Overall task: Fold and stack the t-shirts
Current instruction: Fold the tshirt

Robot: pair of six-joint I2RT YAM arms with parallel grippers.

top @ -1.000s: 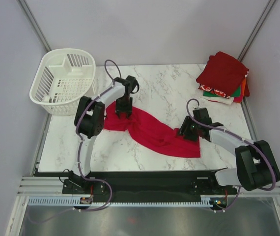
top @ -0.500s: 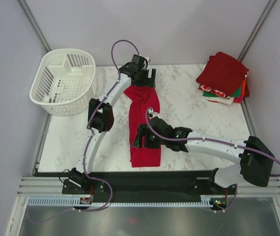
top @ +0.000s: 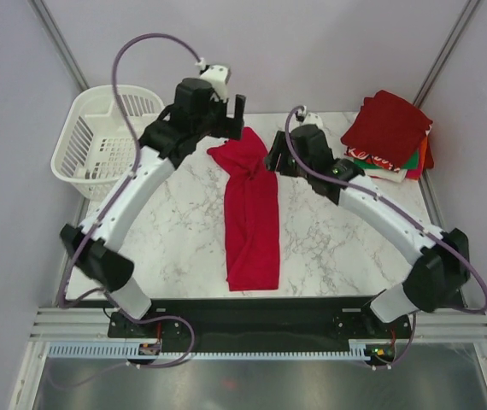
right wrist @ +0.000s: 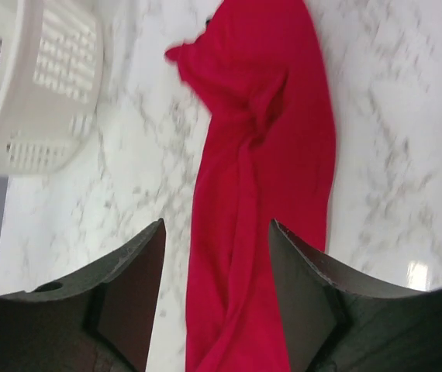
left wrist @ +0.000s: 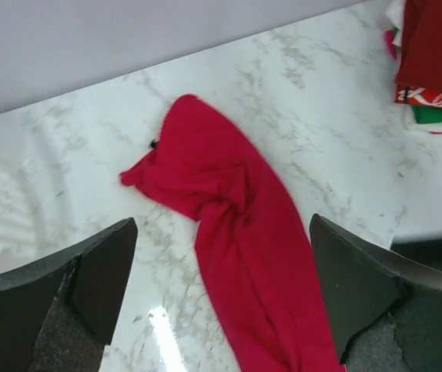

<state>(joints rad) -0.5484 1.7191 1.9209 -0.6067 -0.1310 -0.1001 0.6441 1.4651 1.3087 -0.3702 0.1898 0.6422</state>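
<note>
Now the bright red t-shirt [top: 252,213] lies as one long narrow band down the middle of the table [top: 337,239], its bunched end at the far side and its squarer end at the near edge; a second ago it lay slantwise, left to right, with a gripper at each end. The left gripper [left wrist: 222,219] has let go and hangs above the far end, jaws spread wide with nothing between them; the right gripper [right wrist: 216,224] has come off the cloth too and hovers just right of that far end, fingers apart and empty. So the shirt seems swung round and dropped rather than folded; it looks twisted and creased, and probably needs spreading flat first. The stack of folded shirts [top: 389,128] waits at the far right corner; the basket [top: 98,145] stands far left.
</note>
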